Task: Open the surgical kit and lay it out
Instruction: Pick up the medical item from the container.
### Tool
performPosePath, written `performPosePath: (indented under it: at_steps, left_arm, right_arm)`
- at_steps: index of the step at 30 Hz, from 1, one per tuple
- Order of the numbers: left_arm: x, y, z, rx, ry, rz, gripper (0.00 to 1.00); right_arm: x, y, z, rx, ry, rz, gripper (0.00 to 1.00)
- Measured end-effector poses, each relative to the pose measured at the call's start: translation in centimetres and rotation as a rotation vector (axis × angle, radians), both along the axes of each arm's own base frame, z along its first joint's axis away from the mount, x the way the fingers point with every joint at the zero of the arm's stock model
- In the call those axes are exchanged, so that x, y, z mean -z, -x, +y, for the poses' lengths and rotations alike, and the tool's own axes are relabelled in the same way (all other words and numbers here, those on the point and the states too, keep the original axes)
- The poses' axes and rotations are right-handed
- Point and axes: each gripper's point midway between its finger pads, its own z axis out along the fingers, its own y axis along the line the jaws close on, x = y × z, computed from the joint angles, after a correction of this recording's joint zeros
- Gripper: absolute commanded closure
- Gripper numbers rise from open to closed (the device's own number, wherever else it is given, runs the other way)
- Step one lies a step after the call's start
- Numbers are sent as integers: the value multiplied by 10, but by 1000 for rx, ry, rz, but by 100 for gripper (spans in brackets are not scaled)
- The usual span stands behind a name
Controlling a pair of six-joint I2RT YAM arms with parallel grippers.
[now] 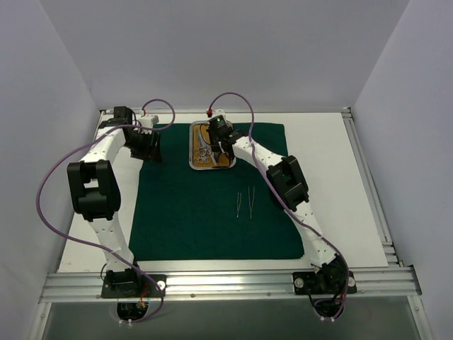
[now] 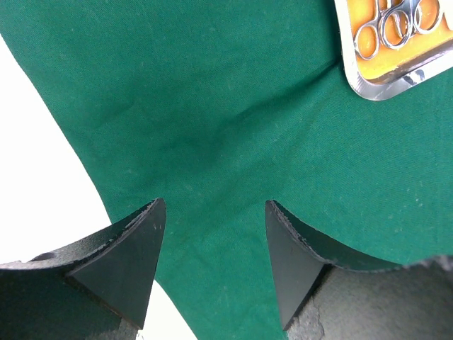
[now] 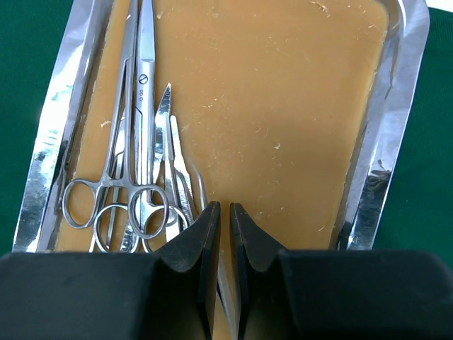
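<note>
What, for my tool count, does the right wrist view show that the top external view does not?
Only the right wrist view: a pointed blade among the instruments bunched along one side of the tray, with the right gripper nearly shut above its floor. Only the top external view: two tweezers lying on the green cloth, plus the left gripper. Both: the tray on that cloth.

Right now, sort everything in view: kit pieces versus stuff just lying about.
Job in hand: green cloth, steel tray, instruments in the tray, two tweezers on the cloth.
Lying about: purple cables, aluminium rail, white table.
</note>
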Motion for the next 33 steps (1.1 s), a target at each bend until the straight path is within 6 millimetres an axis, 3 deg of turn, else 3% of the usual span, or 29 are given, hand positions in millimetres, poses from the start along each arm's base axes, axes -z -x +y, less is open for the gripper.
performPosePath:
  at_steps: [15, 33]
  left_arm:
    - [0, 0, 0, 0, 0, 1, 33]
    - [0, 0, 0, 0, 0, 1, 33]
  right_arm:
    - [-19, -4, 3, -4, -12, -30, 90]
    - [-17, -1, 4, -14, -17, -17, 90]
